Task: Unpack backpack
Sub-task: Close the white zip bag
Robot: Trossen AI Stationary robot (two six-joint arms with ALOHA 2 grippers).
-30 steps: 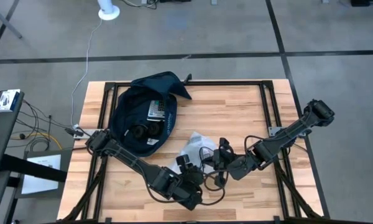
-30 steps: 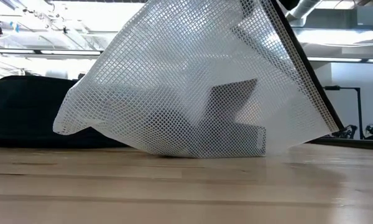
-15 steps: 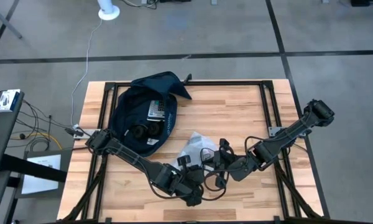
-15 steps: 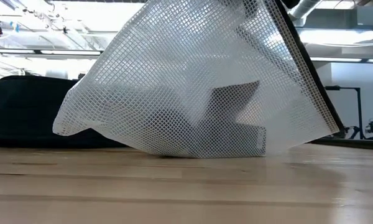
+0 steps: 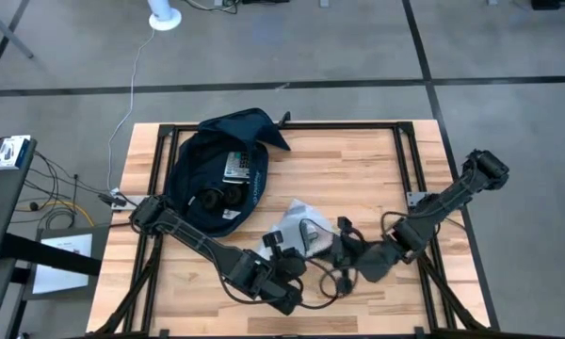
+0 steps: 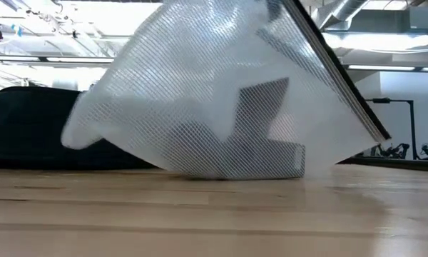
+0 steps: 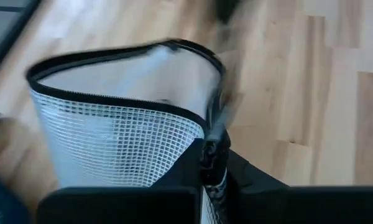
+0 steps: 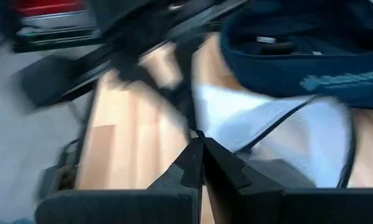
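Navy backpack (image 5: 217, 169) sits at the table's (image 5: 358, 169) far left, unzipped, long axis running near-to-far, same as before. Mesh pouch (image 5: 297, 231) just right of it now tilts lower. Left gripper (image 7: 212, 168) has clamped shut on the pouch's zipper edge; a second ago it was open. Right gripper (image 8: 201, 149) is pressed shut, pulled back right, near a black cable (image 5: 328, 282).
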